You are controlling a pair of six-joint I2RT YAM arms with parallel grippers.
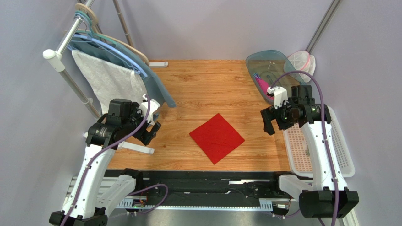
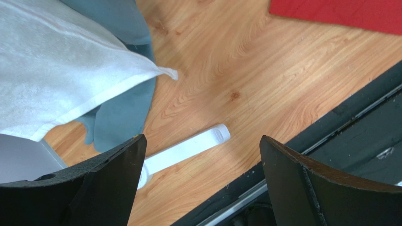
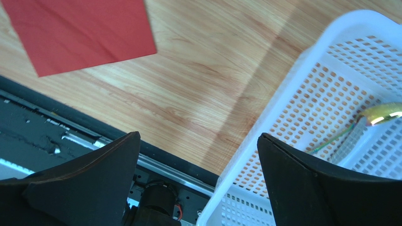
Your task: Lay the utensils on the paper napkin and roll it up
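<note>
The paper napkin (image 1: 217,137) is a bright red square lying flat on the wooden table, turned like a diamond between the two arms. It also shows in the left wrist view as a red strip (image 2: 339,12) and in the right wrist view as a corner (image 3: 85,33). I cannot make out the utensils in any view. My left gripper (image 1: 150,134) hovers left of the napkin, open and holding nothing (image 2: 203,141). Right of the napkin, my right gripper (image 1: 269,125) hangs open and holds nothing (image 3: 199,136), above the table beside the basket's edge.
A white perforated basket (image 1: 330,155) stands at the right, with a small yellowish item (image 3: 380,114) inside. A clear tub (image 1: 271,70) holding pink things and a strainer (image 1: 302,60) sit at the back right. A rack with a white towel (image 1: 111,82), blue cloth (image 2: 122,113) and white foot (image 2: 184,150) fills the left.
</note>
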